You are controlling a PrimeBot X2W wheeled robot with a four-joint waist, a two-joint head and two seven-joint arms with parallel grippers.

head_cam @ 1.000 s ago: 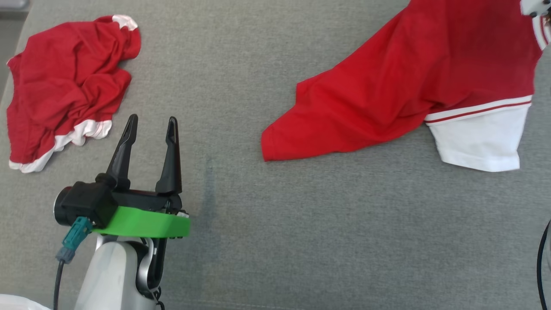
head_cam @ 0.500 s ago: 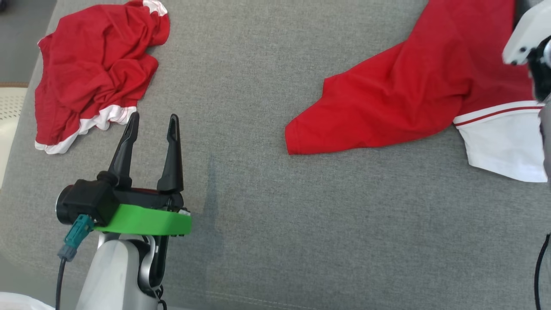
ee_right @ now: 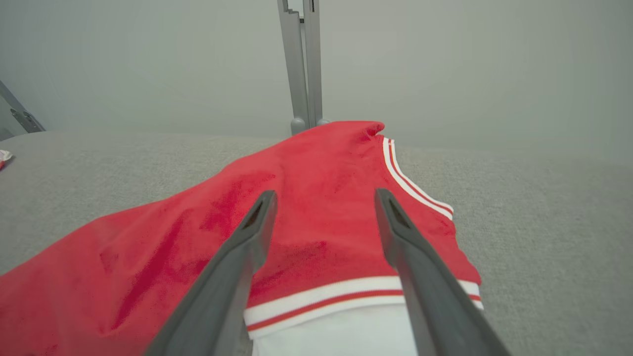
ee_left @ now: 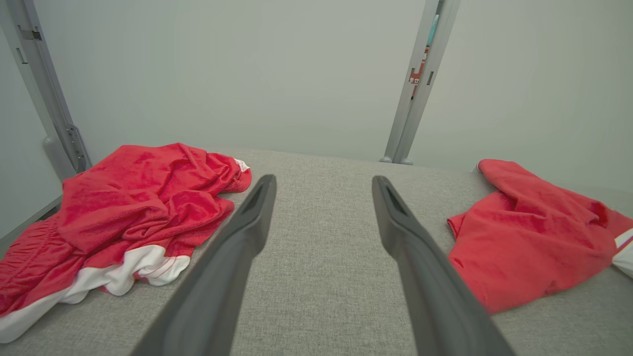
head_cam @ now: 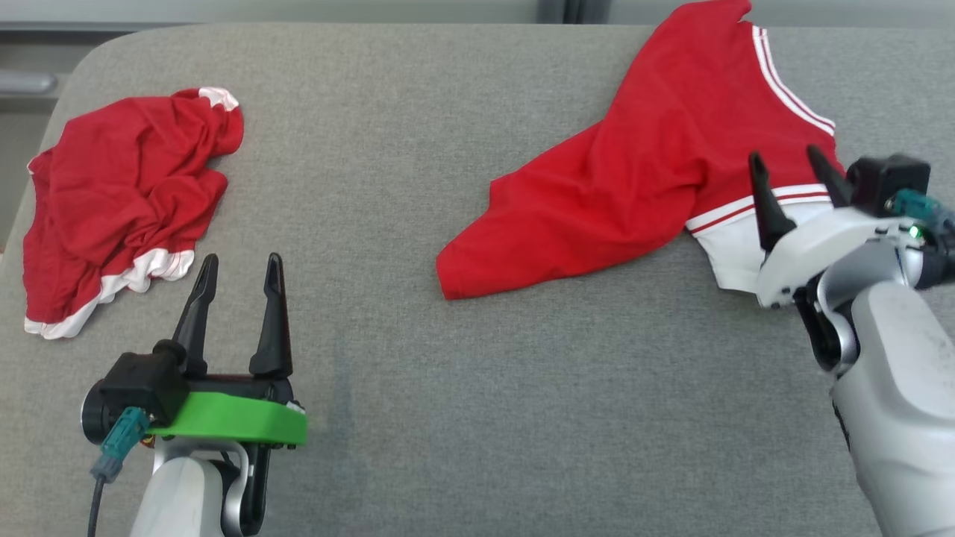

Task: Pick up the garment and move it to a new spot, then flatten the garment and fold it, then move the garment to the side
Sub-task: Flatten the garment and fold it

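Right gripper, jaws wide and empty, hovers over the white-banded end of the garment.

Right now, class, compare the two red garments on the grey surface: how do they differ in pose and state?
The left garment lies bunched and wrinkled; the right garment lies spread, fairly smooth. The left garment shows a thin white edge; the right garment a broad white panel. Both are red with white trim.

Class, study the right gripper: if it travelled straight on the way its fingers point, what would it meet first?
Probably the red garment: the open right gripper points along it, with its fingertips over the cloth. Its height above the cloth is unclear.
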